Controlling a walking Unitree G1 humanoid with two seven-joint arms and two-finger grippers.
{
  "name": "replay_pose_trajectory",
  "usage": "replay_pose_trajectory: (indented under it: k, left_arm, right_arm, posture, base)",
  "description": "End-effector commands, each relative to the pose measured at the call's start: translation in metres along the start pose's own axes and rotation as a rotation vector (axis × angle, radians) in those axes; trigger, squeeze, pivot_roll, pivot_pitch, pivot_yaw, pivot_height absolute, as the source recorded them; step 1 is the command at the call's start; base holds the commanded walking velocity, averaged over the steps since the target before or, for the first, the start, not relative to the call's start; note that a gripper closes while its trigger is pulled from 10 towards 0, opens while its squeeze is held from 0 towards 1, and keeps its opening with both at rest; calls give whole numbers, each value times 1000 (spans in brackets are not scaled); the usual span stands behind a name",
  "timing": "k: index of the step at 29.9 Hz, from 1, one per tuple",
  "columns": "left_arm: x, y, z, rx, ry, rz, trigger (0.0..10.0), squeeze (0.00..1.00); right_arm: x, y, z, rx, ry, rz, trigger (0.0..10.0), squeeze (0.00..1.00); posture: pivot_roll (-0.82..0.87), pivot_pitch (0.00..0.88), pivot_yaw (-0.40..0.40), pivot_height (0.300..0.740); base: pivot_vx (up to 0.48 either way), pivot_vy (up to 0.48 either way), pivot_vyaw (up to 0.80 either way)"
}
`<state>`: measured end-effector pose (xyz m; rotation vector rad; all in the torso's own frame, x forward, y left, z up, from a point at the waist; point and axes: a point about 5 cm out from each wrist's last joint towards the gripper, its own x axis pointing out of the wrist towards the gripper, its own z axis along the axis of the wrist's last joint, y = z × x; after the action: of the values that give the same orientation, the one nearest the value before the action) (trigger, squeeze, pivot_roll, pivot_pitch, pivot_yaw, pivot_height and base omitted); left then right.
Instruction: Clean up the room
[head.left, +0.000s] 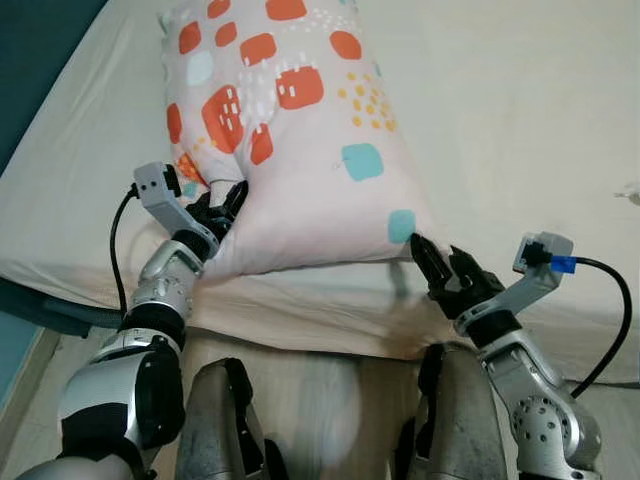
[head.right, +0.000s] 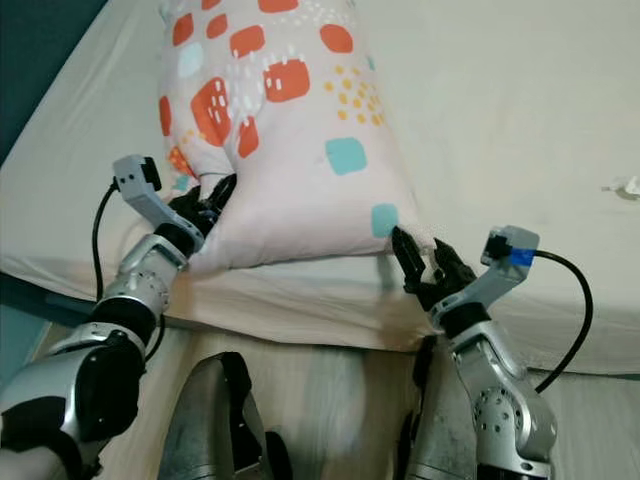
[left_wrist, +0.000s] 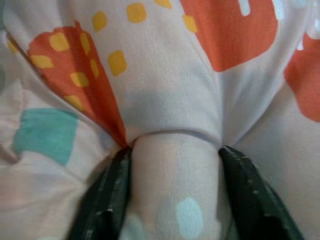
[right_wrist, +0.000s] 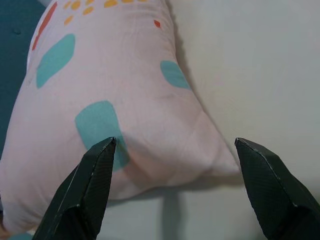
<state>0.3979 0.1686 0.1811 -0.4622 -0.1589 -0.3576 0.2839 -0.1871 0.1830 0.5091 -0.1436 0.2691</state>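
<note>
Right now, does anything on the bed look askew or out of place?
Yes: the patterned pillow lies at an angle near the bed edge, one corner bunched between the left gripper fingers. The right gripper is open at the other near corner, not holding it. A small object at the far right is too small to identify.

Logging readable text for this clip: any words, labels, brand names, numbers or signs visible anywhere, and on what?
None: no readable text in any view.
The pillow carries only a pattern of orange, teal and yellow patches with white dashes, no letters.
The bedsheet is plain.
The left claw, shut on a fold of the pillow, and the open right claw at its corner show no markings; nor do the wrist cameras.
</note>
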Motion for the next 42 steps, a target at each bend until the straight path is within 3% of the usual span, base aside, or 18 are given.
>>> replay_pose_trajectory:
  k: [1,14,23,27,29,31,32,33,34,38,42]
  left_arm:
    - [-18,-10,-63,-61,246,-25,0,0]
    - [-23,-14,-73,-88,233,-32,0,0]
    - [-13,-22,-62,-69,172,-59,0,0]
    - [5,-22,-21,-38,22,-47,0,0]
    - [5,-22,-21,-38,22,-47,0,0]
    - [11,-14,13,23,-94,-11,0,0]
    - [11,-14,13,23,-94,-11,0,0]
    - [12,-10,32,66,-155,3,0,0]
    - [12,-10,32,66,-155,3,0,0]
    - [7,0,77,149,-294,15,0,0]
    - [3,1,93,174,-340,-4,0,0]
  right_arm:
    - [-2,-3,-5,1,17,-27,10000,0]
    - [12,-5,3,-5,-24,-68,10000,0]
    - [26,-16,3,-59,-7,-134,10000,0]
    - [37,-20,0,-83,11,-163,10000,0]
    - [37,-20,0,-83,11,-163,10000,0]
    - [40,-17,-6,-70,23,-129,10000,0]
    - [40,-17,-6,-70,23,-129,10000,0]
    - [41,-14,-9,-51,22,-97,10000,0]
    - [41,-14,-9,-51,22,-97,10000,0]
    - [47,-7,-13,7,18,-35,10000,0]
    - [50,-4,-11,21,6,-14,10000,0]
  posture:
    - [-142,385,121,361]
    - [-134,313,154,361]
    - [-137,239,152,361]
    - [-124,182,146,361]
    - [-124,182,146,361]
    - [-118,159,135,361]
    - [-118,159,135,361]
    - [-111,154,128,366]
    - [-111,154,128,366]
    - [-93,121,116,386]
    - [-89,111,113,396]
  base:
    - [0,0,0]
    - [0,0,0]
    - [0,0,0]
    - [0,0,0]
    - [0,0,0]
    - [0,0,0]
    - [0,0,0]
    - [0,0,0]
    - [0,0,0]
    - [0,0,0]
    - [0,0,0]
